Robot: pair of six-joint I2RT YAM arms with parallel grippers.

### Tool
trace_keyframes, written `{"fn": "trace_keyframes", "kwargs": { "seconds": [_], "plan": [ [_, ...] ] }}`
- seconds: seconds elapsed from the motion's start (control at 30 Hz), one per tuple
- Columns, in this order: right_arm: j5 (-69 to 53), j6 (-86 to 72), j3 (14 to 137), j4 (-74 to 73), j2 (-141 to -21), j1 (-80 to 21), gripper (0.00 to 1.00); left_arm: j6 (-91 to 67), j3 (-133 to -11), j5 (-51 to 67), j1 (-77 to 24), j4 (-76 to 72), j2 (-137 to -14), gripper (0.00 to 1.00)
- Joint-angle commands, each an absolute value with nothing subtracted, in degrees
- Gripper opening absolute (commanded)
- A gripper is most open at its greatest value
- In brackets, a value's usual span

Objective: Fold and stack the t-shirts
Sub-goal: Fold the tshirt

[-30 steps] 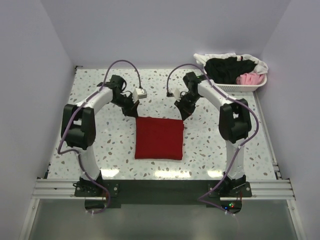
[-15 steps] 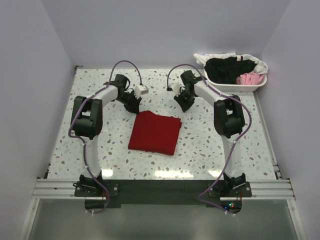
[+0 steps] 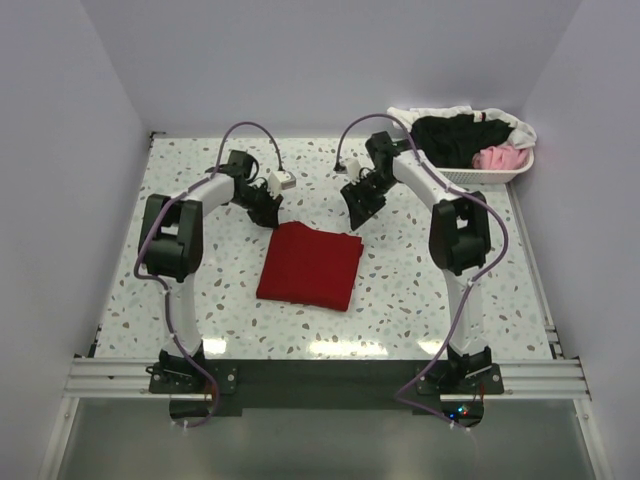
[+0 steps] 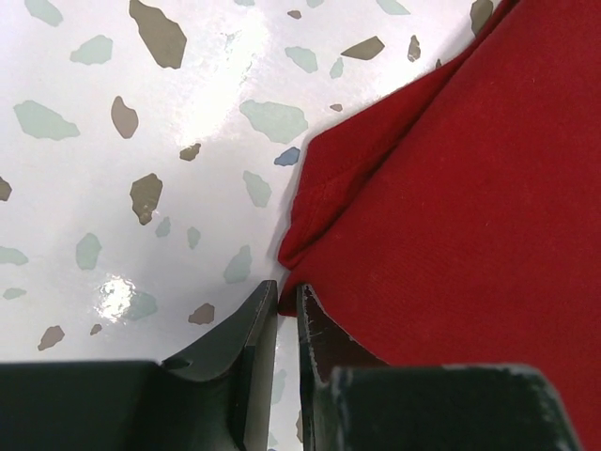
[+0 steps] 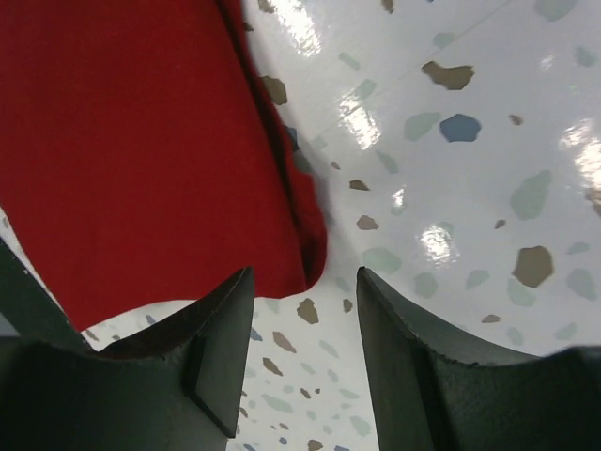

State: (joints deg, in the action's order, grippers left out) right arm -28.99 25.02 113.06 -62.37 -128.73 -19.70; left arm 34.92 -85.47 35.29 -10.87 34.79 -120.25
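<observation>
A dark red t-shirt [image 3: 310, 265] lies folded into a flat rectangle on the speckled table, slightly askew. My left gripper [image 3: 270, 213] sits low at its far left corner. In the left wrist view the jaws [image 4: 286, 285] stand only a narrow slit apart, with the shirt [image 4: 451, 188] corner just at their tips and bare table showing between them. My right gripper [image 3: 357, 210] hovers off the far right corner, open wide [image 5: 305, 274], with nothing between its fingers; the shirt's [image 5: 141, 141] corner lies just beyond them. Black [image 3: 455, 138], pink [image 3: 498, 157] and white [image 3: 440, 112] t-shirts lie bundled in the basket.
A white slotted basket [image 3: 500, 175] stands at the table's far right corner. Purple-grey walls close in the table on three sides. Both arms arch over the far half of the table, their cables looping above them.
The red shirt's near edge slid left and it settled askew. Both grippers let go of its far corners: the left opened a slit, the right opened wide and drew back.
</observation>
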Motion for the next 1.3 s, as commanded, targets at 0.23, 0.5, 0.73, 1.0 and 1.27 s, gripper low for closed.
{"fn": "trace_keyframes", "kwargs": {
  "seconds": [0.23, 0.5, 0.73, 1.0, 1.27],
  "plan": [
    [-31.02, 25.31, 111.36, -66.97, -131.22, -19.95, 0.48, 34.54, -85.52, 38.50, -10.28, 34.37, -115.40, 0.15],
    [-32.17, 26.02, 111.09, -68.47, -130.70, -20.48, 0.23, 34.89, -85.69, 38.41, -10.28, 35.07, -114.61, 0.12],
    [-31.12, 27.33, 112.59, -71.72, -126.22, -20.39, 0.00, 35.95, -84.81, 38.41, -10.28, 35.86, -112.33, 0.02],
    [-25.76, 30.76, 108.38, -72.07, -121.55, -18.99, 0.00, 38.50, -84.11, 37.45, -10.28, 36.12, -108.72, 0.00],
    [-22.60, 31.11, 106.26, -68.12, -125.32, -18.72, 0.00, 37.27, -86.74, 38.23, -10.28, 34.72, -113.81, 0.00]
  ]
}}
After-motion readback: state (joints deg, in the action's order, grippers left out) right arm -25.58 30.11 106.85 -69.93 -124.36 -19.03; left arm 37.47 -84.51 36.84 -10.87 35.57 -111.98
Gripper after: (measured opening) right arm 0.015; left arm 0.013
